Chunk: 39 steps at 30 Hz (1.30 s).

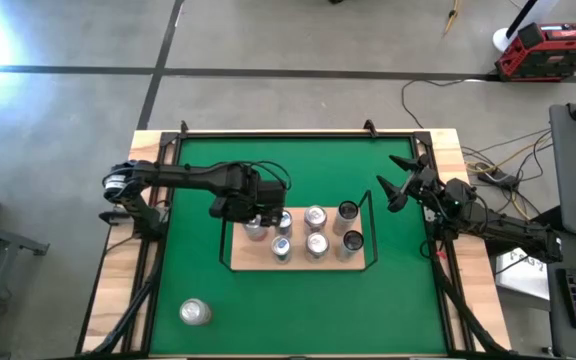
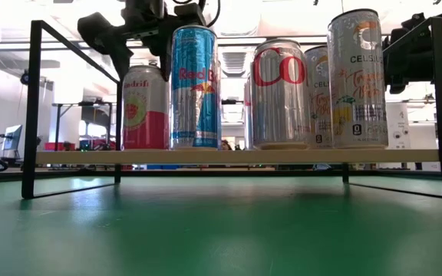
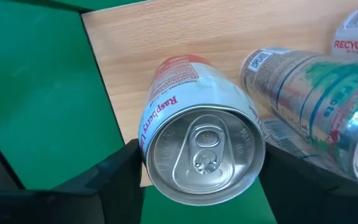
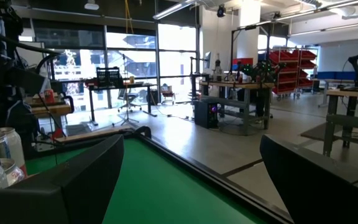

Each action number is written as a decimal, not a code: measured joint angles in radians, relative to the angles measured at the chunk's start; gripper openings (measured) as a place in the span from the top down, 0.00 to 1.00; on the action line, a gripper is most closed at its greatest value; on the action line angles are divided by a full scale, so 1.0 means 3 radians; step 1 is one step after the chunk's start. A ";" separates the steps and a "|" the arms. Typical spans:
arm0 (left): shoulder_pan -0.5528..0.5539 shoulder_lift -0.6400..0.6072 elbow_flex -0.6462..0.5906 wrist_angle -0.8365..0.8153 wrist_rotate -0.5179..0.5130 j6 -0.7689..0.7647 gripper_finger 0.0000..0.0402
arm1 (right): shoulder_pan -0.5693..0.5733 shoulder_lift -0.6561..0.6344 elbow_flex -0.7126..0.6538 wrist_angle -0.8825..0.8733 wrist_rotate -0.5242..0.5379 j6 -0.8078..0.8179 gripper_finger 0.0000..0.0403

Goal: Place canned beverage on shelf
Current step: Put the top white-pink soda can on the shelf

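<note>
Two dark arms reach over the green bench (image 1: 268, 310), where the shelf (image 1: 243, 262), a light-wood board with a black wire rail, carries a cluster of upright cans. One more can (image 1: 194, 312) lies on the green felt near the front corner, well apart. Left end effector (image 1: 257, 214) hangs over the pink raspberry can (image 3: 194, 140) standing on the shelf's left end, fingers astride it; whether they pinch it I cannot tell. Right end effector (image 1: 396, 181) waits spread wide beside the shelf, holding nothing.
</note>
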<state>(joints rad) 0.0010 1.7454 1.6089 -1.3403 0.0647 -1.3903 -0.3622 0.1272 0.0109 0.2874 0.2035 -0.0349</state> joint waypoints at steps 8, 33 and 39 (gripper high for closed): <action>0.0000 0.0004 0.0000 -0.0027 0.0001 -0.0439 0.26 | -0.0001 0.0000 0.0001 -0.0001 0.0000 -0.0002 0.09; 0.0000 0.0015 0.0020 -0.0029 -0.0024 -0.0305 0.05 | 0.0000 0.0000 0.0001 0.0000 0.0000 0.0000 0.09; 0.0000 0.0015 0.0180 -0.0062 -0.0184 -0.0149 0.02 | 0.0000 0.0000 0.0001 -0.0001 0.0000 -0.0004 0.09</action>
<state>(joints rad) 0.0010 1.7500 1.6629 -1.3588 0.0096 -1.4352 -0.3622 0.1272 0.0112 0.2871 0.2034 -0.0361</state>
